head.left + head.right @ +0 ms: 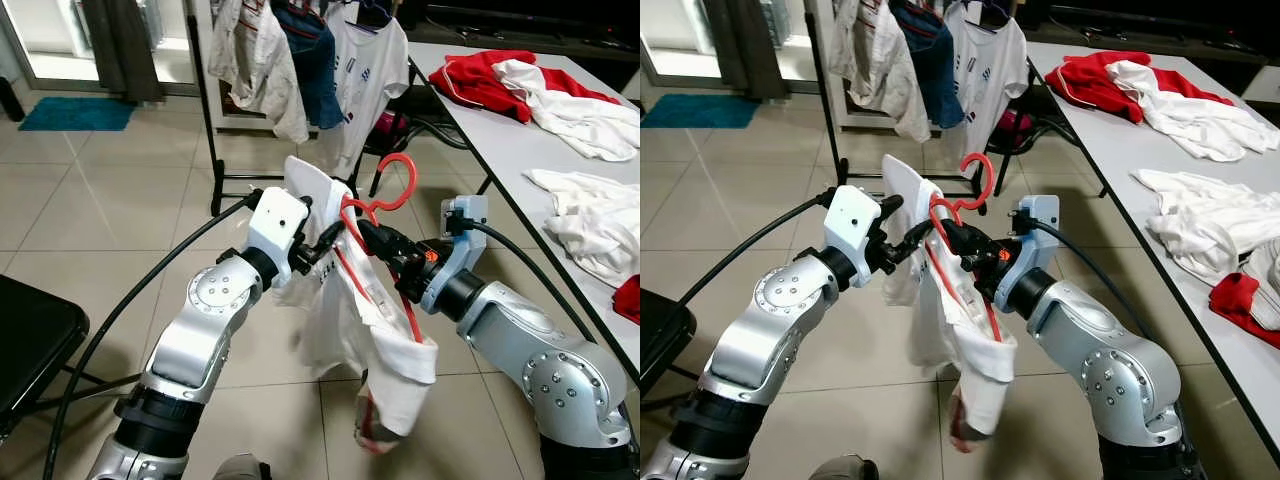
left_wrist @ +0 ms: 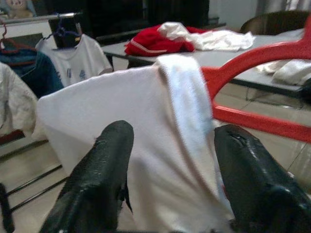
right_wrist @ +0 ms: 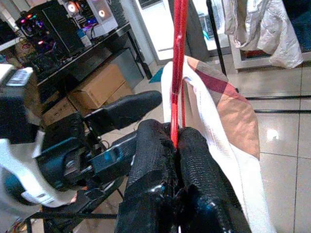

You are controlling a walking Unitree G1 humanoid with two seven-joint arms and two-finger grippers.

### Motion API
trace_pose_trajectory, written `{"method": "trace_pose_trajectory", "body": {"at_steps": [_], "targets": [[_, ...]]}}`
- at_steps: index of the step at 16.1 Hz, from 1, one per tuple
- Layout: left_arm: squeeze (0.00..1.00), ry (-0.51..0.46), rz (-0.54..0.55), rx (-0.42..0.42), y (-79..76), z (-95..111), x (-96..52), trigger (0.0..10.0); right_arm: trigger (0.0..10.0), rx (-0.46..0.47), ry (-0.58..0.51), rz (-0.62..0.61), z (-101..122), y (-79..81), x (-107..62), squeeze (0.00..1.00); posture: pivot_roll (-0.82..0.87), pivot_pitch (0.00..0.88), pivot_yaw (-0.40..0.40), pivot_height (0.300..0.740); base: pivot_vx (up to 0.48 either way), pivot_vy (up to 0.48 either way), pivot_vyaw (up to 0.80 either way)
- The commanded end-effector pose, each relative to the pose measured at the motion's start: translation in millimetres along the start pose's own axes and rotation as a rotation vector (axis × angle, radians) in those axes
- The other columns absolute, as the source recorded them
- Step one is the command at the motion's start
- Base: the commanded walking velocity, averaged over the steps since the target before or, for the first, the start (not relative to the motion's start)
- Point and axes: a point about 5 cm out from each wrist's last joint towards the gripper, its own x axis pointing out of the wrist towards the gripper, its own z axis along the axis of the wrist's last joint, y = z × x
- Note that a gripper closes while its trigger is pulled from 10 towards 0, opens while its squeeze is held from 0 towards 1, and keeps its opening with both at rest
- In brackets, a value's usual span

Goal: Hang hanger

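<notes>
Hanger [image 1: 385,205], shirt [image 1: 345,300], two tools.

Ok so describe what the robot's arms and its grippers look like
Both arms are silver metal with rounded, bolted joints and black cables trailing off. The left gripper has a white housing behind it, the right gripper a pale blue one. Each has two long black fingers.

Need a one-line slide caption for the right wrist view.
Right gripper shut on the red hanger, white shirt draped beside it, left gripper alongside.
</notes>
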Motion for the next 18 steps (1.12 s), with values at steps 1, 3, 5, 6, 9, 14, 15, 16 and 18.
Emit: {"method": "trace_pose_trajectory", "body": {"at_steps": [1,3,5,6,9,14,15,16,18], "targets": [[0.00,-0.011,0.003,0.023,2.1,4.8,3.7,0.0,10.0,-0.018,-0.020,0.031,6.7,3.7,-1.8,0.00,0.02,0.000,-0.065,0.740,0.000,0.000,0.00],[0.00,-0.004,0.004,0.026,3.3,3.1,5.0,0.0,10.0,-0.015,-0.021,0.034,6.1,4.1,-2.3,0.00,0.02,0.000,-0.062,0.740,0.000,0.000,0.00],[0.00,-0.008,-0.012,0.021,2.1,1.4,7.4,0.0,10.0,-0.007,-0.027,0.039,6.2,5.2,-2.9,0.00,0.02,0.000,-0.061,0.740,0.000,0.000,0.00],[0.00,-0.012,-0.026,0.022,0.8,1.2,8.9,0.0,10.0,-0.004,-0.027,0.044,6.3,5.8,-3.1,0.00,0.01,0.000,-0.061,0.740,0.000,0.000,0.00],[0.00,-0.018,-0.036,0.021,-0.8,2.3,11.2,0.0,10.0,-0.003,-0.026,0.049,6.1,6.6,-3.7,0.00,0.01,0.000,-0.061,0.740,0.000,0.000,0.00],[0.00,-0.018,-0.037,0.025,0.0,1.8,11.8,0.0,10.0,-0.002,-0.024,0.043,5.1,6.2,-4.5,0.00,0.01,0.000,-0.057,0.740,0.000,0.000,0.00],[0.00,-0.015,-0.034,0.027,0.8,1.2,11.4,0.0,10.0,-0.001,-0.023,0.040,4.8,6.0,-4.6,0.00,0.01,0.000,-0.057,0.740,0.000,0.000,0.00],[0.00,-0.014,-0.029,0.025,1.4,0.8,10.8,0.0,10.0,-0.001,-0.019,0.034,4.2,5.3,-4.6,0.00,0.01,0.000,-0.058,0.740,0.000,0.000,0.00],[0.00,-0.014,-0.015,0.017,2.8,0.5,9.8,0.0,10.0,-0.001,-0.015,0.024,3.4,4.1,-4.5,0.00,0.01,0.000,-0.060,0.740,0.000,0.000,0.00]]}}
